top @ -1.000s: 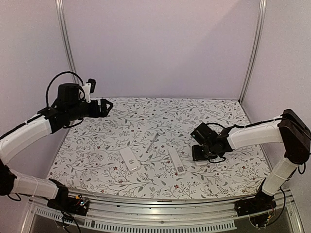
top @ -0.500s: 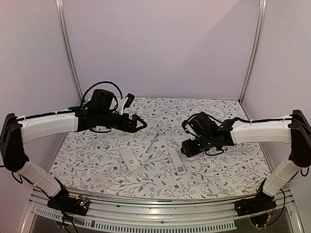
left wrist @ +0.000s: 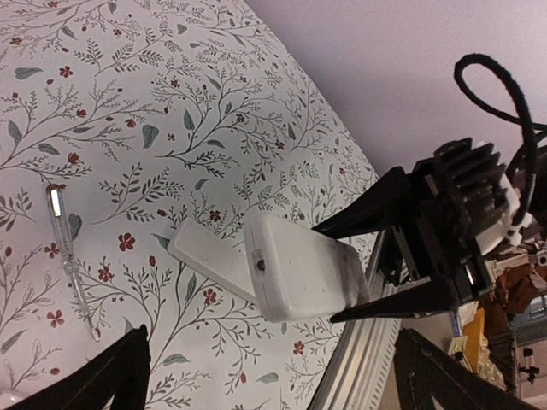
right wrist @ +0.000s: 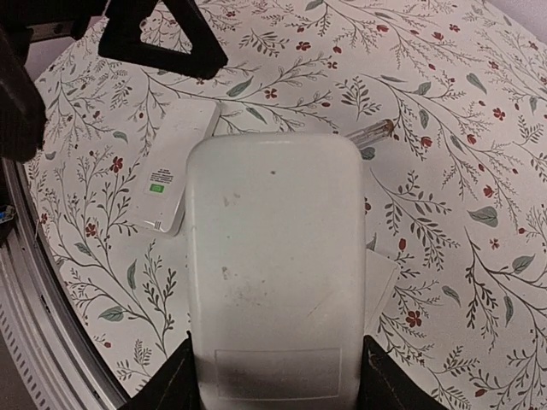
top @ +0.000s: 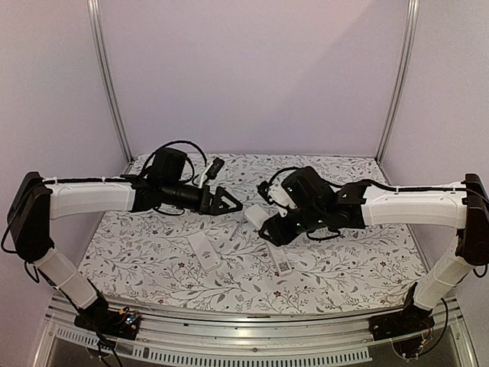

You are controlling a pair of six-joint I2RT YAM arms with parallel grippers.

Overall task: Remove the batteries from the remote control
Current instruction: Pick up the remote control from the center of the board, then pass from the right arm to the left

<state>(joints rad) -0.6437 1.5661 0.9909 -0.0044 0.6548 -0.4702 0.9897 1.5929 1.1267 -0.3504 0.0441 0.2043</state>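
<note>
My right gripper (top: pixel 269 226) (right wrist: pixel 273 380) is shut on the sides of a white remote control (top: pixel 256 215) (right wrist: pixel 273 256) (left wrist: pixel 299 273) and holds it in the air over the middle of the table. The remote's plain face is toward the right wrist camera. My left gripper (top: pixel 228 203) (left wrist: pixel 273 384) stands open just left of the remote's free end, not touching it. Both left fingers show at the top left of the right wrist view. The batteries are hidden.
Two more white remotes lie on the flowered cloth, one (top: pixel 205 251) at front left, one (top: pixel 280 260) (right wrist: pixel 175 179) (left wrist: pixel 201 256) under the held remote. A thin grey pen-like tool (left wrist: pixel 73 265) (right wrist: pixel 372 131) lies nearby. A flat white piece (right wrist: pixel 383 286) sits under the held remote. The metal rail (top: pixel 244 325) runs along the near edge.
The right gripper has carried the remote up and leftward to the table's middle. The left arm has swung in from the far left, and its open gripper now faces the remote.
</note>
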